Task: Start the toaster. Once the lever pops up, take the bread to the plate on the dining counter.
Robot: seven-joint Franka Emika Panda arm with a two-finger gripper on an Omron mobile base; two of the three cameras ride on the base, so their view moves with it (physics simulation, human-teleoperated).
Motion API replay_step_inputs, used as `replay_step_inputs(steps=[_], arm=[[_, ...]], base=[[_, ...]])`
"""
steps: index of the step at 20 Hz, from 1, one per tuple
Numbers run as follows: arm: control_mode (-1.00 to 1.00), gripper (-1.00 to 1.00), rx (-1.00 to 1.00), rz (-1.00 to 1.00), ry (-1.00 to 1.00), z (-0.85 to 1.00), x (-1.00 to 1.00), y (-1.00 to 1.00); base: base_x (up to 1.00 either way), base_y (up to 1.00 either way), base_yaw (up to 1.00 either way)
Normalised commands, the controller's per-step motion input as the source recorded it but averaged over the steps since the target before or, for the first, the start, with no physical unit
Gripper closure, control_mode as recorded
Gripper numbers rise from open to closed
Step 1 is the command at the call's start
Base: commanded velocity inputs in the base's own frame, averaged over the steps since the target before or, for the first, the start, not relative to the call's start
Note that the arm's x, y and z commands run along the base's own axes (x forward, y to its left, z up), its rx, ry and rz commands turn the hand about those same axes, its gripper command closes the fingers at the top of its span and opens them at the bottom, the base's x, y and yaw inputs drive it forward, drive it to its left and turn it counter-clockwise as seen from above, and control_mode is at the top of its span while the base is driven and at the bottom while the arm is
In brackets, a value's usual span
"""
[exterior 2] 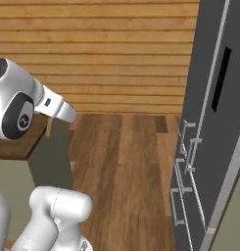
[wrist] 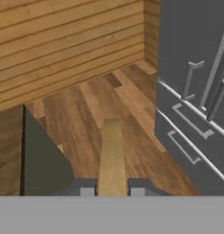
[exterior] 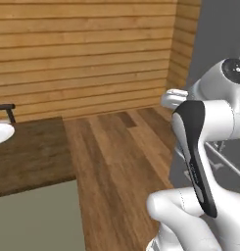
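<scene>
A tan slice of bread [wrist: 112,155] stands edge-on between my fingertips, and my gripper [wrist: 112,191] is shut on it. From the right base view the bread [exterior 2: 57,128] hangs under my hand, just past the corner of the dining counter [exterior 2: 13,144]. The counter's dark brown top [exterior: 33,154] lies at the left over a pale grey-green side. On it, the white plate [exterior: 1,132] is cut off by the left edge. The toaster and its lever are out of view.
A tall dark grey cabinet front with pale handles [exterior 2: 214,122] fills the right side, also close on the right of the hand view [wrist: 195,91]. Wood floor [exterior: 121,162] runs between it and the counter to a plank wall. A dark bar [exterior: 6,109] stands behind the plate.
</scene>
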Motion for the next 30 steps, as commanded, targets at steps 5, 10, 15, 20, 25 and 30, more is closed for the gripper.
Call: replay_step_inputs(steps=[5,10,15,20,25,30], arm=[[1.0,1.0,0.0,0.0,0.0,0.0,0.0,0.0],[1.0,1.0,0.0,0.0,0.0,0.0,0.0,0.0],[1.0,1.0,0.0,0.0,0.0,0.0,0.0,0.0],[1.0,1.0,0.0,0.0,0.0,0.0,0.0,0.0],[1.0,1.0,0.0,0.0,0.0,0.0,0.0,0.0],[1.0,1.0,0.0,0.0,0.0,0.0,0.0,0.0]], base=[[1.0,-0.49,0.34],[1.0,-0.41,0.32],[1.0,-0.35,0.32],[1.0,-0.41,0.33],[1.0,-0.41,0.38],[1.0,-0.43,0.47]])
